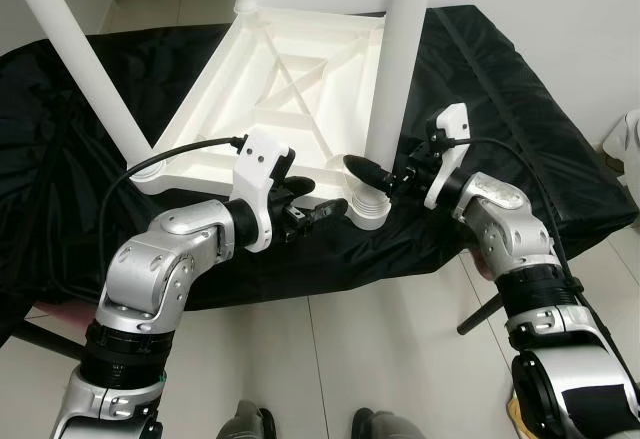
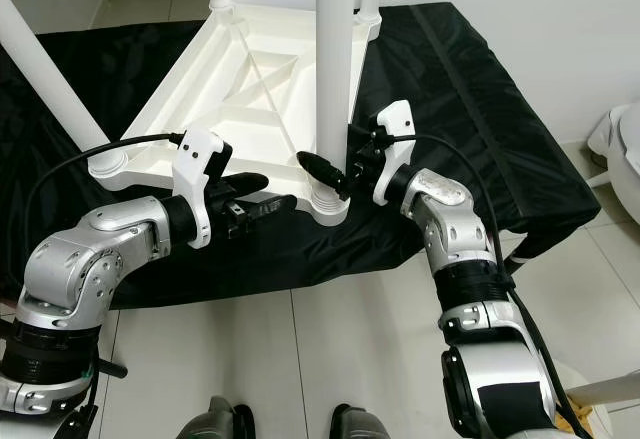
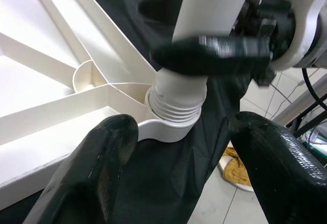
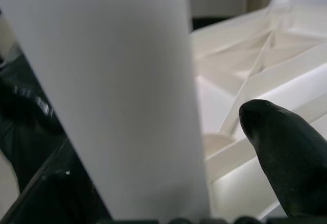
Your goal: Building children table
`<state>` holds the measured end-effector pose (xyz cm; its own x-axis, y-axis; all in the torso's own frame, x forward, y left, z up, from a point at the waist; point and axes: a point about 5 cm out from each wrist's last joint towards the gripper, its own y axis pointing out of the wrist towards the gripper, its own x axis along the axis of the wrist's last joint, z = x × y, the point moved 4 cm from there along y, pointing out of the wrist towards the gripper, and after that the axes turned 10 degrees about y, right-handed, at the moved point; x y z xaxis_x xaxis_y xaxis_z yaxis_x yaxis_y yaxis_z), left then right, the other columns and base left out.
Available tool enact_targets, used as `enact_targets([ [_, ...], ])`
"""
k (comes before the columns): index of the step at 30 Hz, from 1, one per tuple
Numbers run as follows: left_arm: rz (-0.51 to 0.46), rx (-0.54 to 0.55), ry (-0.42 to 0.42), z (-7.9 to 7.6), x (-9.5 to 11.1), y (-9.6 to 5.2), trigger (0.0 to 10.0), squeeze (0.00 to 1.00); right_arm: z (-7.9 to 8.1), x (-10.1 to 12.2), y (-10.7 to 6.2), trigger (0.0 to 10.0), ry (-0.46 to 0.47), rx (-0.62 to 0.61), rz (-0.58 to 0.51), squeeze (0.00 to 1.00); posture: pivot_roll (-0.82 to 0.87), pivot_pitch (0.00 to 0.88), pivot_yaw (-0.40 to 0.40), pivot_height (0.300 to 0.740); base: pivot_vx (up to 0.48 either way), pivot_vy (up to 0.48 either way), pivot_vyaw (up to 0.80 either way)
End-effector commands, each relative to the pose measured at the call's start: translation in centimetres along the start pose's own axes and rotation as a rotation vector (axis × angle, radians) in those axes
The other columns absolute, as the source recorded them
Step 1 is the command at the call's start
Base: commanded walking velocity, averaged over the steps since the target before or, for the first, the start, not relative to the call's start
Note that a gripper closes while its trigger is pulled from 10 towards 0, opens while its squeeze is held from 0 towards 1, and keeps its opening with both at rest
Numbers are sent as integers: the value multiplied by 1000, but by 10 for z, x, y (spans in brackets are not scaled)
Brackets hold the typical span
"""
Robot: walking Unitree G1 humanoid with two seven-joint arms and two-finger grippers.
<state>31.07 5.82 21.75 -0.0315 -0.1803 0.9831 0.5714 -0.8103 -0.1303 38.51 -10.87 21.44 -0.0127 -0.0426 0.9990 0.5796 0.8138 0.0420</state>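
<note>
Currently the white tabletop lies upside down on a black cloth, with its ribbed underside facing up. Left to right: one leg stands in the corner socket at 9 o'clock, a second rises from the far corner at 12 o'clock, and the near leg stands in the threaded socket at the near corner, about 5 o'clock on the tabletop.

The left gripper sits just beside this socket, at its 9 o'clock. Its fingers are spread apart and hold nothing; the left wrist view looks between them at the threaded collar.

The right gripper is at the leg's 3 o'clock, with one finger on either side of the leg just above the collar. It appears open around the leg, not clenched on it.

Judged step: screwing the near leg home. Threads remain exposed, so seating looks incomplete.

- Keep the leg upright to avoid cross-threading.
- Brace the tabletop corner with the left gripper so it does not turn on the cloth.
- Rotate in short strokes and regrip low.
</note>
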Motion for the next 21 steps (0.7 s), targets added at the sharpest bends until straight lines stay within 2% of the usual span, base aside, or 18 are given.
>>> enact_targets([
  [1, 9, 30, -3, 1, -1, -3, 10000, 0, 4, -9, 2, 8392, -15, 49, 54, 0, -39, 133, 30, 740, 0, 0, 0],
  [2, 9, 30, -3, 1, -1, -3, 10000, 0, 4, -9, 2, 8392, -15, 49, 54, 0, -39, 133, 30, 740, 0, 0, 0],
  [3, 9, 31, -5, 0, -1, -3, 10000, 0, 5, -11, 2, 7333, -19, 58, 67, 0, -39, 133, 30, 740, 0, 0, 0],
  [4, 9, 32, -10, 0, -1, -4, 10000, 0, 6, -13, 2, 5294, -18, 70, 76, 0, -35, 130, 29, 740, 0, 0, 0],
  [6, 9, 32, -10, 0, -1, -4, 10000, 0, 6, -13, 2, 5294, -18, 70, 76, 0, -35, 130, 29, 740, 0, 0, 0],
  [7, 9, 33, -13, 0, -1, -4, 10000, 0, 6, -14, 3, 2902, -16, 77, 79, 0, -35, 130, 29, 740, 0, 0, 0],
  [10, 8, 32, -17, -1, 0, -4, 10000, 0, 5, -15, 3, 2902, -19, 82, 84, 0, -31, 129, 27, 740, 0, 0, 0],
  [11, 7, 30, -17, -2, 0, -4, 10000, 0, 4, -16, 3, 0, -20, 83, 89, 0, -30, 129, 26, 740, 0, 0, 0],
  [15, 7, 33, -14, -3, 1, -4, 10000, 0, -1, -17, 2, 0, -16, 55, 80, 0, -23, 116, 20, 740, 0, 0, 0],
  [19, 8, 37, -13, -3, 1, -4, 10000, 0, -12, -17, 0, 0, -9, -63, 57, 0, -20, 109, 13, 740, 0, 0, 0],
  [21, 8, 37, -13, -3, 1, -4, 10000, 0, -12, -17, 0, 0, -9, -63, 57, 0, -20, 109, 13, 740, 0, 0, 0],
])
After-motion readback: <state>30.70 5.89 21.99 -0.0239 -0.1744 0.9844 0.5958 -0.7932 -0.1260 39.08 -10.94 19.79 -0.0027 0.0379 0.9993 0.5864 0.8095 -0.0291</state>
